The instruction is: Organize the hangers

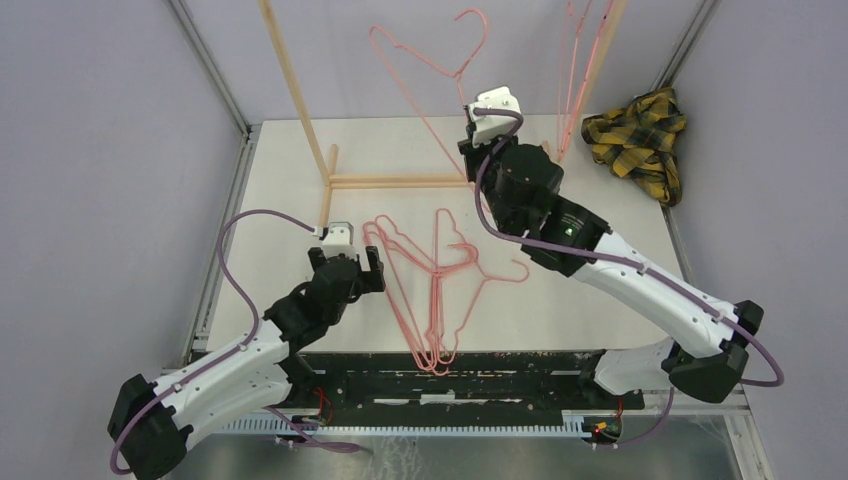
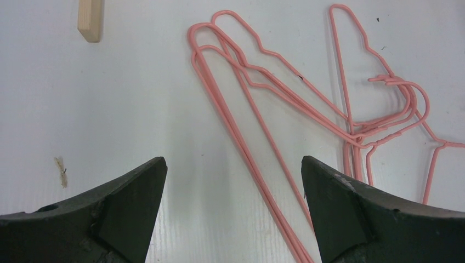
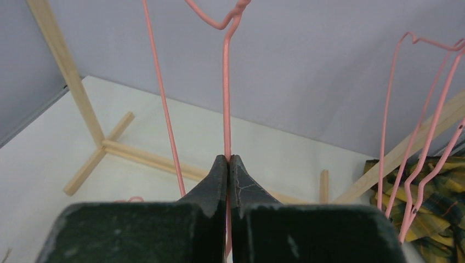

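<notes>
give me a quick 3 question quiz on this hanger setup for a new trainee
1. True or false: the left gripper is shut.
2. What does the right gripper hold? A) cloth B) hanger C) nothing
3. Fill in: the loose hangers lie on the ____.
Key: 1 false, it is open; 2 B; 3 table.

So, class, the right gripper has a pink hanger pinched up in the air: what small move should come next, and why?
Probably swing the raised hanger rightward toward the hung hangers by the wooden rack. The right gripper is shut on its wire, its hook appears to rest on nothing, and the others suggest where it belongs.
</notes>
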You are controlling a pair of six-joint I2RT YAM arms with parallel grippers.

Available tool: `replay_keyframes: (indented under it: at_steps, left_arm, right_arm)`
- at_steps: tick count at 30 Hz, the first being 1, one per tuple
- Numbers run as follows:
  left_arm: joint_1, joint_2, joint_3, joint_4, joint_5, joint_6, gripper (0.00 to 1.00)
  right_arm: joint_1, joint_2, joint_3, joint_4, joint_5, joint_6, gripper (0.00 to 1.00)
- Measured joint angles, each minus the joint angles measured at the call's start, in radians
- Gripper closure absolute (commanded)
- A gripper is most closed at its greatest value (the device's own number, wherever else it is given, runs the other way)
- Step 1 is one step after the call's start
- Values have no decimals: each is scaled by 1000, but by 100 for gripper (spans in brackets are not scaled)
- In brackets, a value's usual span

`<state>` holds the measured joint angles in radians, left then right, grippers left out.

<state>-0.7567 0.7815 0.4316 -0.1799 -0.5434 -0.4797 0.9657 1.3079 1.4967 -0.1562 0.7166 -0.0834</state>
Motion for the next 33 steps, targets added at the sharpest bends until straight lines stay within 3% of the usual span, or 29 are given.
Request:
replay_keyframes:
  at_steps: [8,20,33]
  left_arm:
    - [0,4,0,2,-3,0,1]
    - [0,46,0,13,-5,0,1]
    - [0,79,0,26,-5,0,1]
  right_arm:
    - [-87,134,29,176,14,-118,99]
    - [-185,179,27,330,-3,-131,99]
    - [-287,266,115,286,-37,-74,99]
